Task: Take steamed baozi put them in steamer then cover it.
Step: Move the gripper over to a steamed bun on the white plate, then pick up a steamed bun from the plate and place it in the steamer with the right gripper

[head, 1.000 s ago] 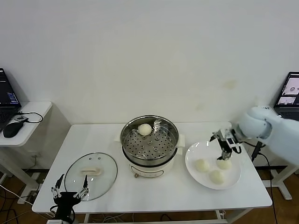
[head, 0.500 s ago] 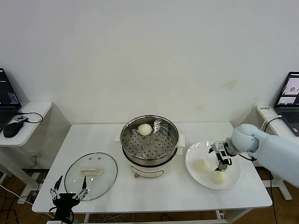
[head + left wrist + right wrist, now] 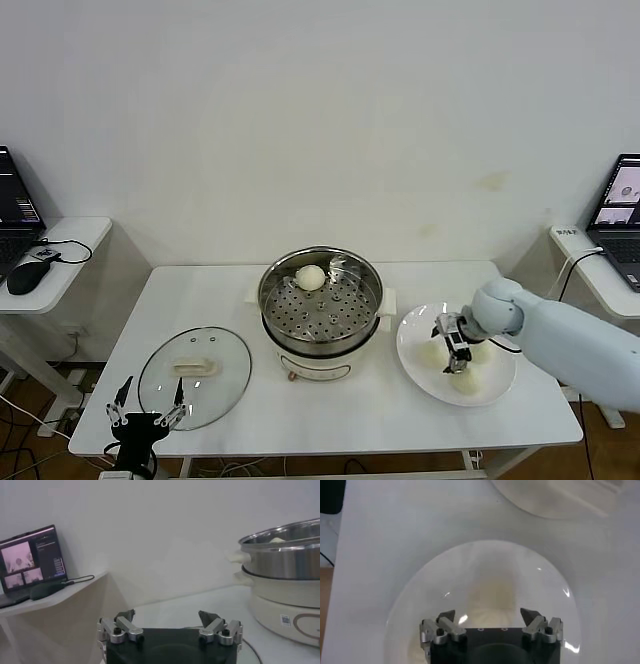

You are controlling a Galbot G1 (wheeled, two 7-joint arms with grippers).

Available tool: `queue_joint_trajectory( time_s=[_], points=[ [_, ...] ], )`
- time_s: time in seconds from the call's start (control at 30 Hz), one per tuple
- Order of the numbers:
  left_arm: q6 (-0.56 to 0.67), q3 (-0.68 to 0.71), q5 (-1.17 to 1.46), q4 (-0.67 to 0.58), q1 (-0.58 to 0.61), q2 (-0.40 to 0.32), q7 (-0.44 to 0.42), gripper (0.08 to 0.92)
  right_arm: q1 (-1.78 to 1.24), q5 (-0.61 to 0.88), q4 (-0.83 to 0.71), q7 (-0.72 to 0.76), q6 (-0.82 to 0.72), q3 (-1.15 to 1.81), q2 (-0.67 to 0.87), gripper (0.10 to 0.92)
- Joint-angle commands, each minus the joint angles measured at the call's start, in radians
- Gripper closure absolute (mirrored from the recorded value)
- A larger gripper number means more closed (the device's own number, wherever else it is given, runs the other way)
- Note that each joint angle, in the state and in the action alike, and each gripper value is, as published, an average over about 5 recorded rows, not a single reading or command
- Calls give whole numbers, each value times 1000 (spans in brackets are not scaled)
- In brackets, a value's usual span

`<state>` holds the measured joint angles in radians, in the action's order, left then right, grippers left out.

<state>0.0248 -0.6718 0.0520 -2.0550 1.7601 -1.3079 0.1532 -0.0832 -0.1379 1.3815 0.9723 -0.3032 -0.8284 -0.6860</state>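
The steamer (image 3: 320,305) stands mid-table with one steamed baozi (image 3: 311,277) on its perforated tray. Three more baozi lie on the white plate (image 3: 500,385): left (image 3: 430,354), front (image 3: 465,381) and right (image 3: 484,349). My right gripper (image 3: 453,348) hangs low over the plate beside the left bun. In the right wrist view it (image 3: 488,615) is open, with a blurred pale baozi (image 3: 490,597) just beyond its fingertips, not gripped. The cover (image 3: 194,375) lies flat at the front left. My left gripper (image 3: 148,412) waits open at the table's front-left edge.
Side desks with laptops stand off both ends of the table, left (image 3: 15,215) and right (image 3: 622,200). In the left wrist view the steamer (image 3: 282,555) rises close by and a laptop (image 3: 30,555) sits behind. The white wall is close behind the table.
My right gripper has moved down and slightly left, from above the right-hand bun to between the three buns. The left arm has stayed put.
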Motion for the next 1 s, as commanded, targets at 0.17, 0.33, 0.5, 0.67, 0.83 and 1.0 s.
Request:
queue_joint_trajectory(
  time_s=[0.17, 0.33, 0.5, 0.67, 0.83, 1.0],
  points=[
    [0, 2, 2, 10, -4, -1, 0, 177, -25, -27, -55, -3, -7, 32, -48, 307],
    [1, 0, 2, 10, -1, -2, 0, 177, -17, -24, -48, 9, -12, 34, -43, 387],
    [0, 1, 2, 9, 0, -4, 1, 177, -4, -23, -45, 25, -5, 33, -28, 434],
    [0, 0, 2, 5, 0, -2, 0, 177, 22, -10, -22, 36, 3, 29, 0, 441],
    [-1, 0, 3, -1, 1, 2, 0, 177, 147, 68, 48, 58, -3, -17, 65, 448],
    [-2, 6, 3, -6, -4, 4, -1, 177, 296, 171, 117, 77, -19, -45, 132, 448]
  ],
)
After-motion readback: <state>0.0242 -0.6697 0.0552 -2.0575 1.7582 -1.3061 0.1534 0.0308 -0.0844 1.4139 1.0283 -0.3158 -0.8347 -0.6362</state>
